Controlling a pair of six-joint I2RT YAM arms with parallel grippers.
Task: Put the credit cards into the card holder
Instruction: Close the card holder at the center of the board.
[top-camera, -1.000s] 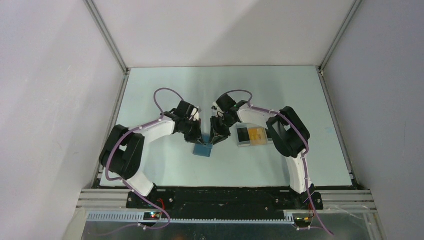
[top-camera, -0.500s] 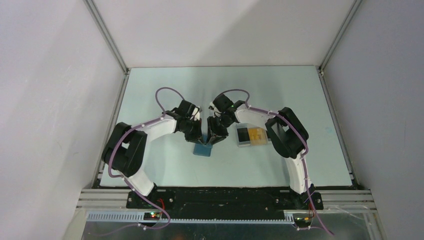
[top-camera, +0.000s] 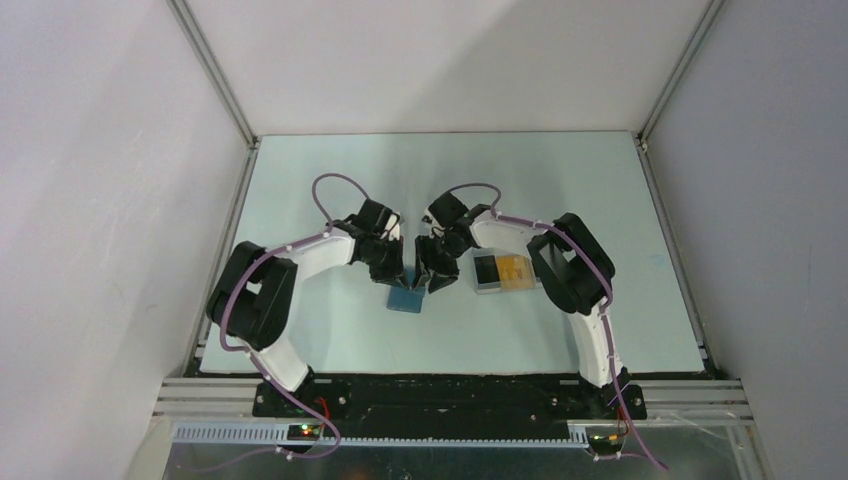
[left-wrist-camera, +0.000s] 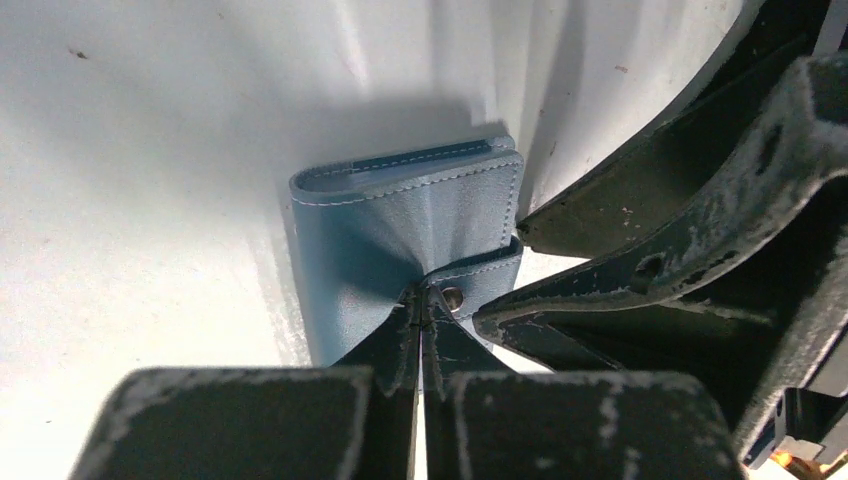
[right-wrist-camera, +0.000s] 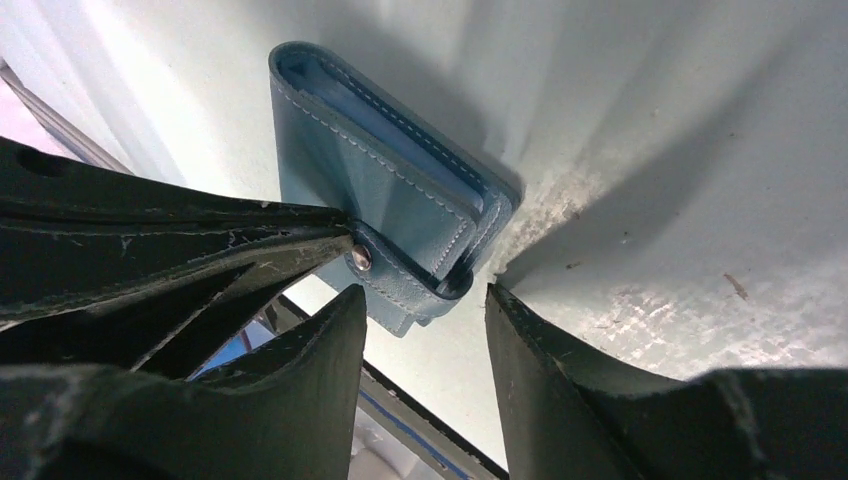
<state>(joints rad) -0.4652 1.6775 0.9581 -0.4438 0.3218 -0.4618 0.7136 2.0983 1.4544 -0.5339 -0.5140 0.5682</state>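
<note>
While clamped on card holder (left-wrist-camera: 400, 225) flap edge with shut left gripper (left-wrist-camera: 420, 312): right gripper (right-wrist-camera: 425, 300) parted, empty, by holder corner; tray (top-camera: 488, 288) near right, table (top-camera: 330, 180) edges well off.

From above and behind, I see the whole counter (top-camera: 550, 180); both wrist cameras press close onto the card holder (left-wrist-camera: 400, 230).
</note>
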